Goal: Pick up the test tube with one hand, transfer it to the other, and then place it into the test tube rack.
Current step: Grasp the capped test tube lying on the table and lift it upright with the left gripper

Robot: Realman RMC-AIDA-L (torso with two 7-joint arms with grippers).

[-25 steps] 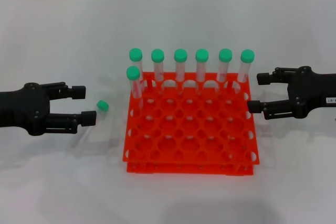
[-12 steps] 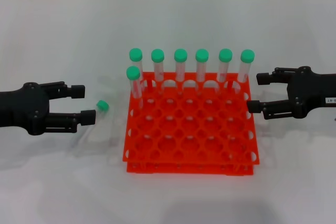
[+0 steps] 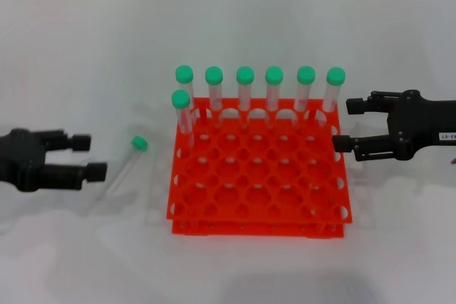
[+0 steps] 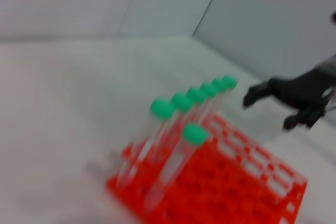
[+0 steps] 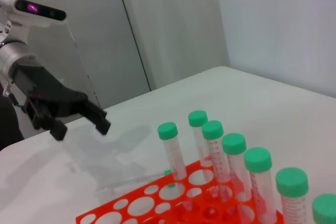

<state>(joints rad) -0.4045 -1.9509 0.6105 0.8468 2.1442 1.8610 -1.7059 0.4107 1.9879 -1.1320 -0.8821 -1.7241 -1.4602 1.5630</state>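
The test tube is lying on the white table just right of the left gripper (fingers apart, empty). Grey wall panels are rising behind; the left arm is running off-frame. The right gripper, spread open, is hovering beside the test tube rack.

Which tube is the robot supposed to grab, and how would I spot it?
Find the orange rack in the middle of the white table. Look just off its side toward the left tool: one tube lies flat there. The seven other green-capped tubes stand upright in the rack; this is the only one lying down outside it.
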